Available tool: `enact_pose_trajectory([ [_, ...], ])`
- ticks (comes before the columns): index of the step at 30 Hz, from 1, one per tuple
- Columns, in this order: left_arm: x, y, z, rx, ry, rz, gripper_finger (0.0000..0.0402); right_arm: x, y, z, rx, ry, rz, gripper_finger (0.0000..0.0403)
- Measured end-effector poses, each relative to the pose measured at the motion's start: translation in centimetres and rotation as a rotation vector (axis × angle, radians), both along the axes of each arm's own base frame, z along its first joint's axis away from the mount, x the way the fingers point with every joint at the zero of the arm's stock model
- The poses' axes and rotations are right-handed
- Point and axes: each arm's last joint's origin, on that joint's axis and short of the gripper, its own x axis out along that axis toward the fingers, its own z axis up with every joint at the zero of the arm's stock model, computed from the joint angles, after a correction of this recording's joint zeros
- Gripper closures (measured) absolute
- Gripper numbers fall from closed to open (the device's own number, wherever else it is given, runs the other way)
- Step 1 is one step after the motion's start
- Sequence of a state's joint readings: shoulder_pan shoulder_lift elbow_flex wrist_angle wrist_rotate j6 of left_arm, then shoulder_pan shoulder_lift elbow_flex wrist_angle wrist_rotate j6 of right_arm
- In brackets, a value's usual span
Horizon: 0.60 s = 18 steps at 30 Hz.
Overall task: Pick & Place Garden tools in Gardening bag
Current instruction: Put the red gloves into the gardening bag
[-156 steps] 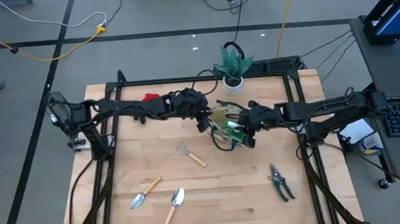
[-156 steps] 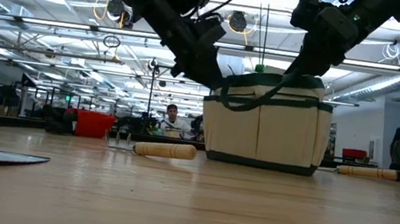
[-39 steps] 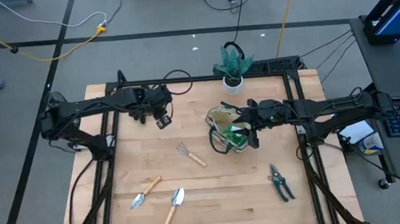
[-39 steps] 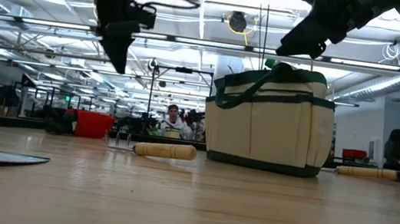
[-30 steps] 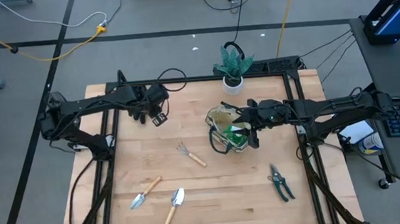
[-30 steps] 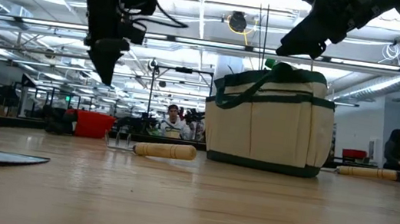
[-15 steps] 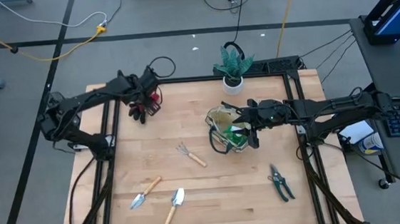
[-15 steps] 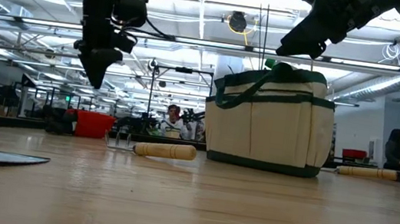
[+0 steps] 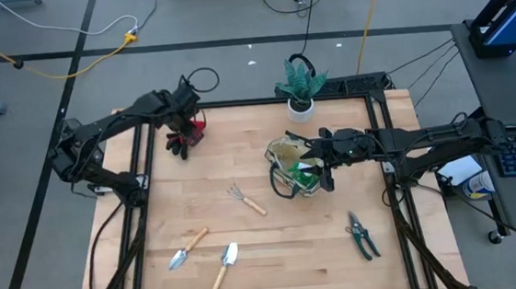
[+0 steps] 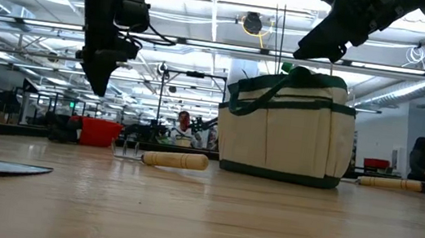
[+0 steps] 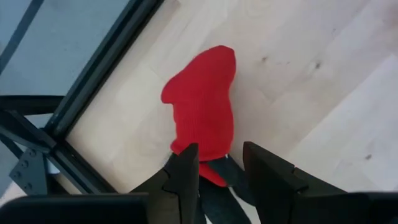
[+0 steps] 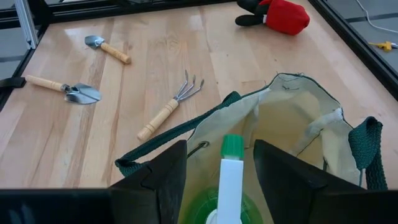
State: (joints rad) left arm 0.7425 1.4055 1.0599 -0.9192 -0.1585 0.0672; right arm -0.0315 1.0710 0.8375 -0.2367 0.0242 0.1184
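The tan gardening bag (image 9: 289,168) stands upright at mid-table, its mouth open (image 12: 292,124). A white piece with a green cap (image 12: 231,167) stands inside it. My right gripper (image 9: 323,169) hovers open just over the bag's mouth (image 10: 308,48), one finger on each side of that cap, touching nothing. My left gripper (image 9: 182,141) hangs open above the red-and-black piece (image 11: 202,102), which lies flat near the table's far left corner (image 9: 190,129). The hand rake (image 9: 245,199), two trowels (image 9: 187,248) (image 9: 223,266) and the pruning shears (image 9: 362,235) lie flat on the table.
A green plant in a white pot (image 9: 300,89) stands at the far edge behind the bag. A black frame rail (image 11: 93,81) runs close beside the red-and-black piece. The hand rake lies between the bag and the trowels. People show in the room behind (image 10: 184,123).
My left gripper has swung level toward the table's far left corner, turning a good deal, and now stands over the red-and-black piece. My right gripper has risen a little and opened wider; the bag has kept still.
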Motion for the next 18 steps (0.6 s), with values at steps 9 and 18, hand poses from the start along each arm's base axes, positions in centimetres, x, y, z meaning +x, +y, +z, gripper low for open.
enact_pose_trajectory([
  [9,-0.53,0.64,0.00,0.008,-0.001,0.024,0.0270,0.00,0.01,0.00,0.000,0.000,0.000,0.0222],
  [18,-0.69,0.86,-0.85,0.016,-0.017,0.038,0.0270,0.00,0.01,0.00,0.000,0.000,0.000,0.0222],
])
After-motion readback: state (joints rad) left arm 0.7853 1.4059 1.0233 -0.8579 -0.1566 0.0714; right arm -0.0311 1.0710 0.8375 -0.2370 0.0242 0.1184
